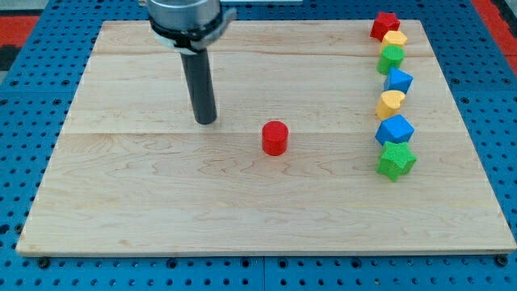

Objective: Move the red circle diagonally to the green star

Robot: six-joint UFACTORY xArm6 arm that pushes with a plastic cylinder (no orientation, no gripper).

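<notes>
Left of red circle (275,138), my tip (207,121)

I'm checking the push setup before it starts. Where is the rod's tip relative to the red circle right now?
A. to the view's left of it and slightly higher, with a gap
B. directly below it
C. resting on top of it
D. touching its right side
A: my tip stands apart from the red circle, to the view's left and a little toward the top, with bare board between them; the green star lies off to the view's right.
</notes>
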